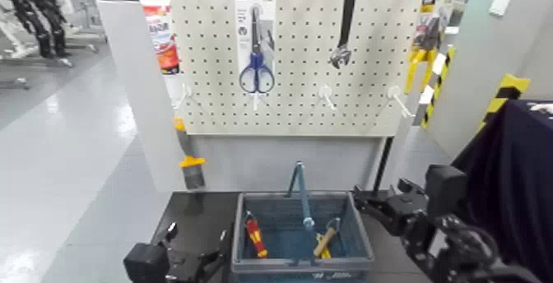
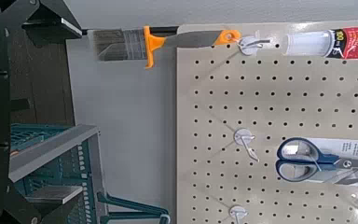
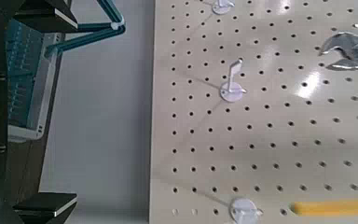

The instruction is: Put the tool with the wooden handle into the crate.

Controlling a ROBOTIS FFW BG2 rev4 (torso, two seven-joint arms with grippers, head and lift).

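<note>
Nearest you, the left gripper (image 1: 216, 252) sits low beside the crate's (image 1: 300, 261) left wall and the right gripper (image 1: 368, 200) hangs just off its right rim; both have jaws spread, holding nothing. The trowel (image 1: 327, 239) already lies inside the crate, wooden handle slanting up near the blue bar handle (image 1: 303, 194), with a red-and-yellow screwdriver (image 1: 254, 236) beside it. I judge the placing done, so draw your arms back clear of the rim without nudging it. On the pegboard (image 1: 304, 72) behind, the packaging print on the scissors (image 1: 256, 74) is too small to read.
</note>
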